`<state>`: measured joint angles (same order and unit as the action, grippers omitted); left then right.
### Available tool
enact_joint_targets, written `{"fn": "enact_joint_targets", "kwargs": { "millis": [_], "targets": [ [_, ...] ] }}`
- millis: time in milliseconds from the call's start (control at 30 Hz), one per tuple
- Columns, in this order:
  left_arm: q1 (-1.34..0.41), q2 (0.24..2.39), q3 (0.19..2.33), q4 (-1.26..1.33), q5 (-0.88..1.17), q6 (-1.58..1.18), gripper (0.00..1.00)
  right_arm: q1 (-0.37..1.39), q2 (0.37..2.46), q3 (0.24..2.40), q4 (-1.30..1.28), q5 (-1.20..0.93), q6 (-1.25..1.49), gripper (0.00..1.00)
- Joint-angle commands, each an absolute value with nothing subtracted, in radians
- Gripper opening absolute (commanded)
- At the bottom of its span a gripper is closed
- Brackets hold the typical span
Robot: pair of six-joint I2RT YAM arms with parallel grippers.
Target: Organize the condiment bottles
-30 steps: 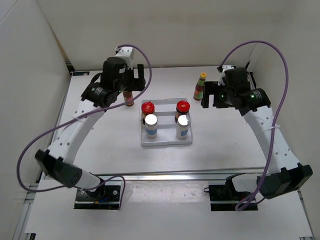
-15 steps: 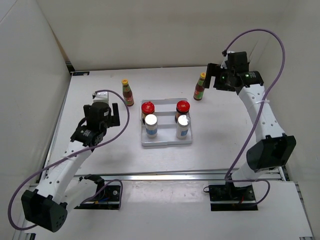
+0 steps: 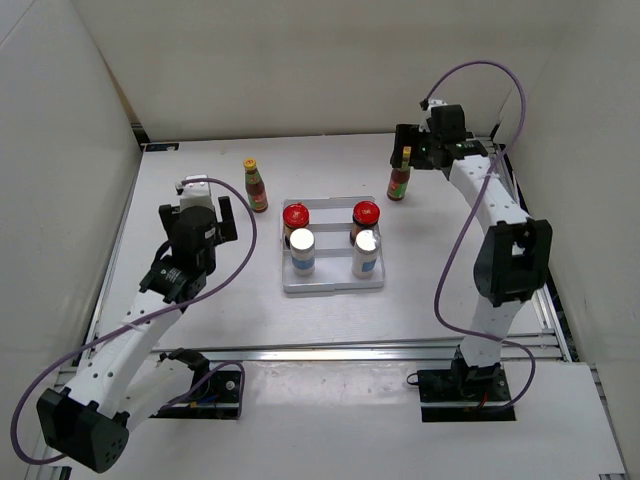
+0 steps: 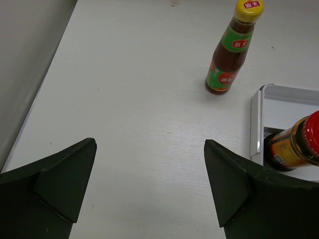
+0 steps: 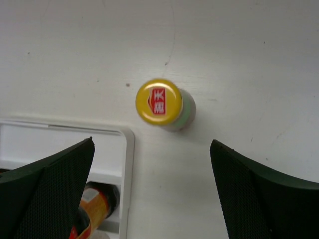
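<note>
Right gripper (image 5: 152, 143), jaws spread and empty, hangs above the right sauce bottle (image 5: 159, 103), just off the tray's (image 3: 333, 284) far right corner. Left gripper (image 4: 149, 144), likewise spread, faces the left sauce bottle (image 4: 230, 52) off the far left corner. Best approach: descend centred and clamp below the cap. From above, the cap hides the bottle's body.

Arms (image 3: 130, 325): white links with black joints, both built alike.
Cables (image 3: 480, 63): purple, one looping from each wrist down to its base.
Fingers (image 4: 60, 179): black wedges; the right pair's faces are finely dotted.
Bases (image 3: 200, 392): black blocks with wiring.
</note>
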<state>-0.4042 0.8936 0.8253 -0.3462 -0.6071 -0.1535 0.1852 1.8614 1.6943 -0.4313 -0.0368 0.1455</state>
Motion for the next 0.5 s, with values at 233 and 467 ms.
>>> {"fn": "enact_joint_targets", "kwargs": {
  "millis": [233, 467],
  "targets": [
    [-0.408, 0.91, 0.824, -0.321, -0.623, -0.156, 1.0, 0.224, 2.124, 1.96, -0.403, 0.106, 0.117, 1.0],
    [-0.408, 0.919, 0.824, -0.321, -0.623, -0.156, 1.0, 0.224, 2.189, 2.049, -0.459, 0.149, 0.137, 0.77]
  ]
}}
